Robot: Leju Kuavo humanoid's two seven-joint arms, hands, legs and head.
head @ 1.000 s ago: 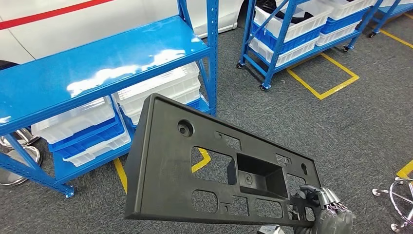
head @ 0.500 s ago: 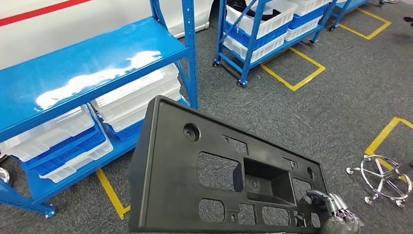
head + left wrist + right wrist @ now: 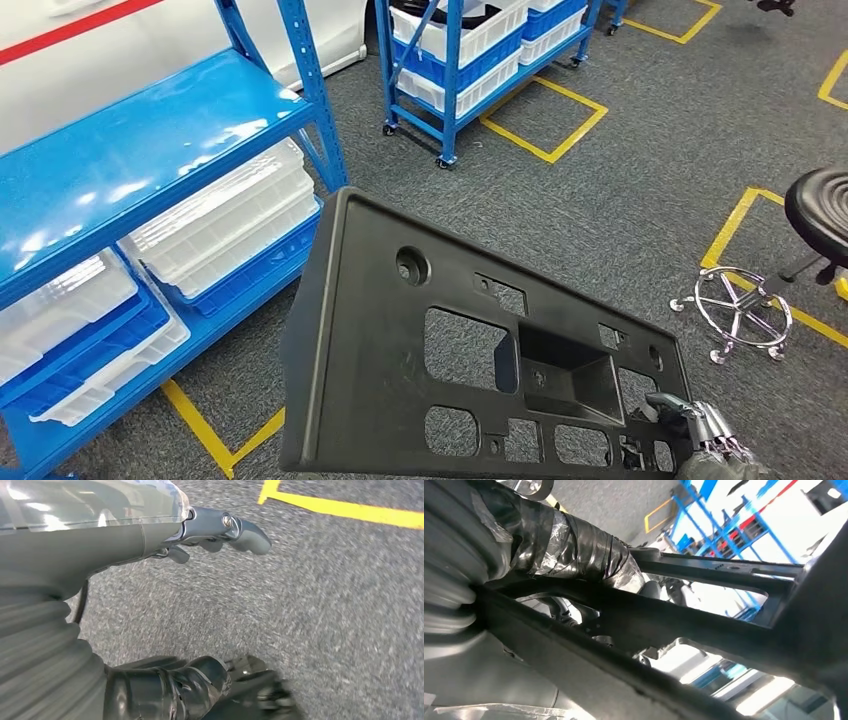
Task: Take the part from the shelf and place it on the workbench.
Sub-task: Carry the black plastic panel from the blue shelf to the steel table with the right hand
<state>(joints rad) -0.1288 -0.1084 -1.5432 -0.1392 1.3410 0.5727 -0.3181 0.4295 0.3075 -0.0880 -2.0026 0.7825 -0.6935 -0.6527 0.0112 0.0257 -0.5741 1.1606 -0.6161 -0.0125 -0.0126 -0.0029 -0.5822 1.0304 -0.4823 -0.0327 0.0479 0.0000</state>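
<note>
1 part: black flat plastic panel w/ cut-outs and a recessed box, held up in air over grey carpet floor, tilted, taking up lower centre of head view. Held at its lower right corner by right hand; fingers curl over panel edge, gripping it. Right wrist view adds underside: taped dark fingers wrapped round a black rib of the part, pressed tight on it.

Left hand in left wrist view hangs over carpet, holds nothing; thumb and dark fingers apart, touching nothing.

2 blue shelf racks in head view: near rack at left w/ white and blue bins on lower level, bare top; wheeled rack further back, also w/ bins. 1 stool w/ chrome base at right. Yellow tape lines on floor; white vehicle body w/ red stripe behind near rack
</note>
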